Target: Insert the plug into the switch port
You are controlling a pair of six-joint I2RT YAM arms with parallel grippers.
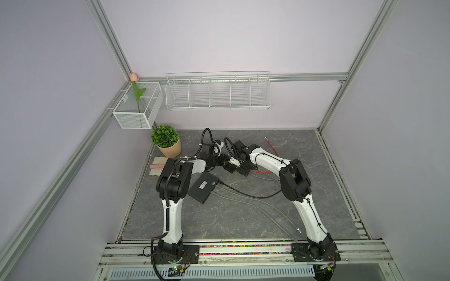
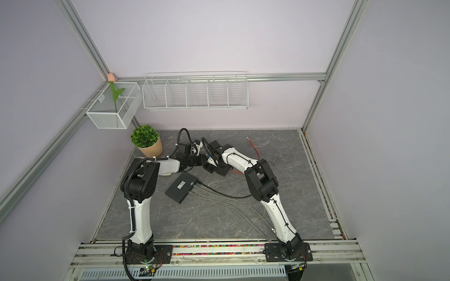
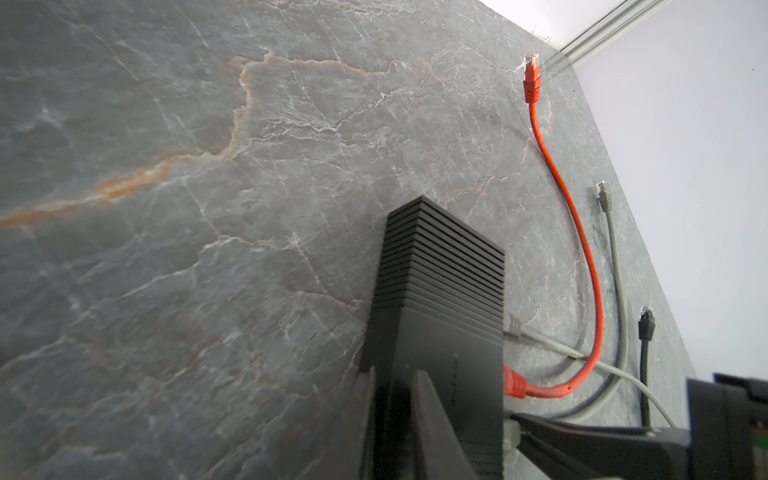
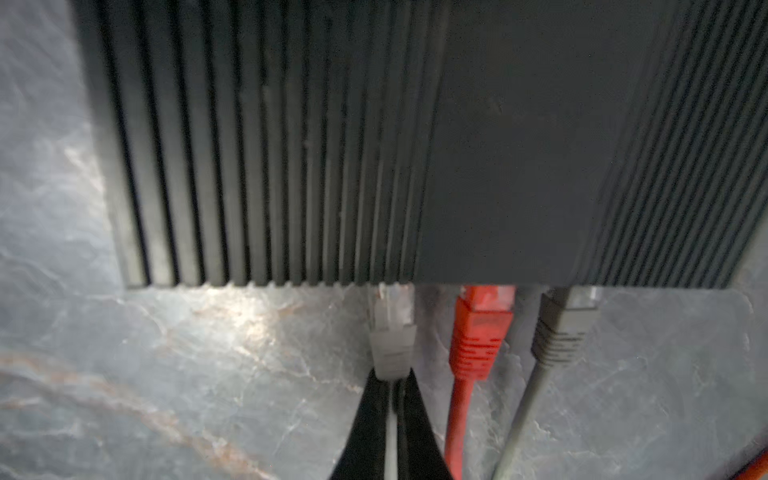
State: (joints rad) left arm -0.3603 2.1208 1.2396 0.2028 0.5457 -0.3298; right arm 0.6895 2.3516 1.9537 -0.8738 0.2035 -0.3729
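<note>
**Near edge.** On the grey marbled counter (image 1: 219, 219), right of centre, a loose grey cable end (image 1: 298, 229) lies on its own.

**Further in, left of centre.** There is a flat black box (image 1: 204, 187) with a white label (image 1: 202, 185). The print is too small to read. Cables leave its right side.

**Mid-counter, beyond that box.** Here sits the black ribbed network switch (image 4: 498, 145).
- My left gripper (image 3: 395, 382) is clamped on one end of its casing, bracing it.
- My right gripper (image 4: 390, 376) is pinched tight on the pale grey network plug (image 4: 392, 332), at the rear of its boot where the cable leaves.
- The plug's clear nose is at the mouth of a port in the switch's face. Just beside it is a seated red plug (image 4: 480, 332) and, past that, a dark grey plug (image 4: 561, 332).
- More clear body shows on mine than on either neighbour, so I judge it not fully home.

**Handling.**
- The plug looks light and made of hard plastic. Its thin latch tab would likely snap under a skewed push.
- The boot is the place to hold, since the cable alone would buckle.
- The switch looks light and the counter smooth, so unbraced it would slide.

**Writing.** None is legible on the switch. A faint mark on its casing cannot be read.

**Towards the far edge.** The red cable's free plug (image 1: 267, 139) lies here. At the far left corner stands a green potted plant (image 1: 166, 140).
</note>
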